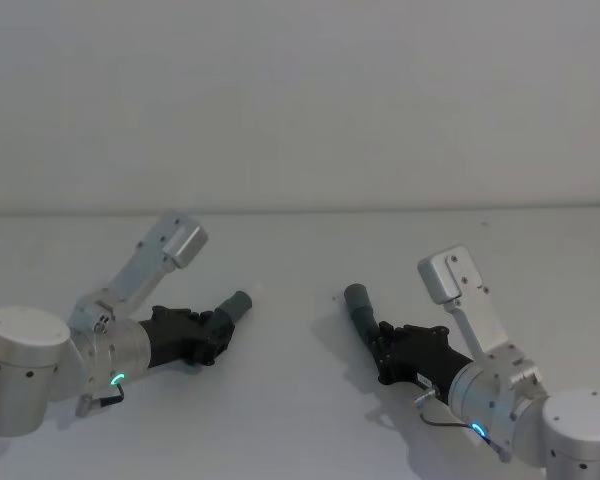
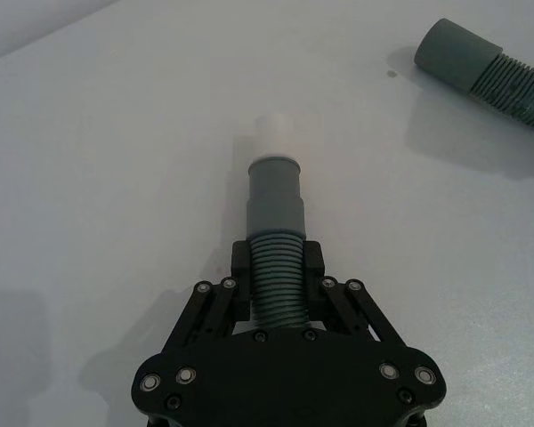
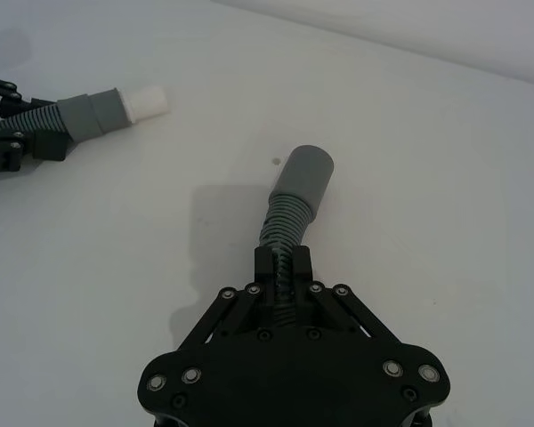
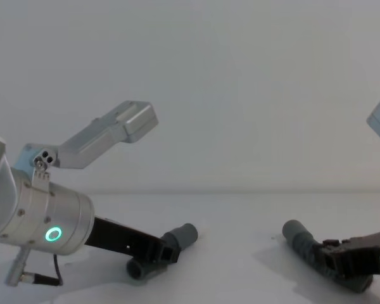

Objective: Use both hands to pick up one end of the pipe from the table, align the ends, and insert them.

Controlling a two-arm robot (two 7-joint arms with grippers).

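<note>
With your left gripper (image 1: 218,335) clamped on the straight hose (image 1: 238,306) left of centre and right gripper (image 1: 385,345) on the bent hose (image 1: 360,302) right of centre, square the cuffs (image 2: 277,191) onto one axis before pushing.

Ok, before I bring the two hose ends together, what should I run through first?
1. Left end effector grip on the straight hose piece: ok, shut on the ribbed part.
2. Right end effector grip on the bent hose piece: ok, shut on the ribs.
3. Whitish tip exposed and unblocked: ok.
4. Bent piece's cuff in line with the tip: not ok; the pieces point forward and inward in a V.
5. Open space between the two ends for realigning: ok, they are well apart.
6. Both pieces lifted off the table: cannot tell.
</note>
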